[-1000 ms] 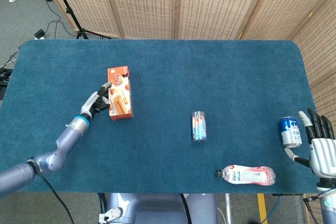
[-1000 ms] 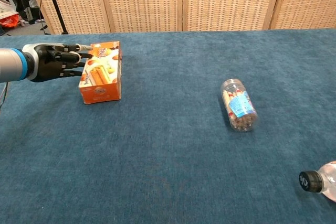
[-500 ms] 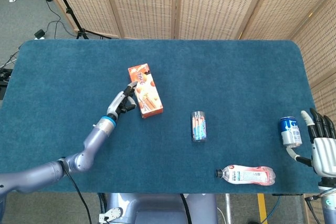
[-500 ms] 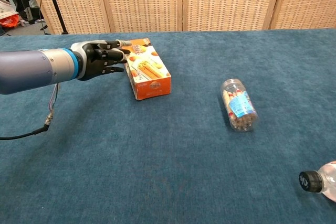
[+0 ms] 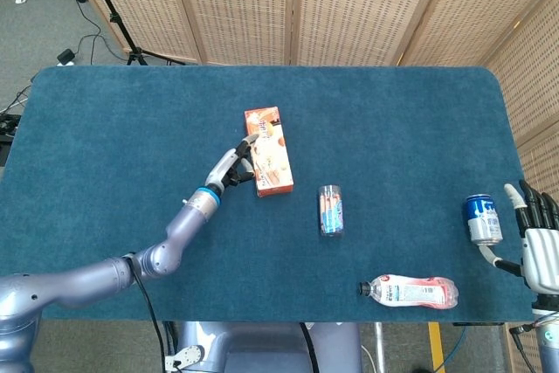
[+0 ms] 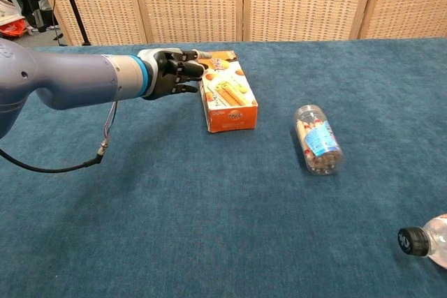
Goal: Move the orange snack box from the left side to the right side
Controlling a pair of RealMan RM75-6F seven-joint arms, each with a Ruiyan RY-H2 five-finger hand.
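from above, in the head view, the blue table (image 5: pixel 122 120) carries the orange snack box (image 5: pixel 269 151) lying flat a little left of the table's middle, its long side running roughly away from the robot. the left hand (image 5: pixel 234 166) reaches in from the lower left and its fingers touch the box's left long side; whether they wrap the box or only press against it, i cannot tell from this view. to the right of the box, apart from it, lies a clear jar (image 5: pixel 331 210) on its side. nearer the front edge a plastic bottle (image 5: pixel 409 291) lies flat with its black cap pointing left. a blue can (image 5: pixel 481 218) lies on its side near the right edge, and just beside it the right hand (image 5: pixel 540 246) sits with fingers spread upward, holding nothing.

at table height, in the chest view, the orange snack box (image 6: pixel 228 100) lies flat with an orange end face toward the camera. the left hand (image 6: pixel 173 73) is stretched out level, its dark fingers laid against the box's far left edge, not clearly closed around it, so its grasp stays uncertain. the clear jar (image 6: pixel 317 139) lies to the right of the box, well apart. the plastic bottle (image 6: pixel 422 241) shows only its cap and neck at the lower right corner. woven screens (image 6: pixel 244 1) stand behind the table.
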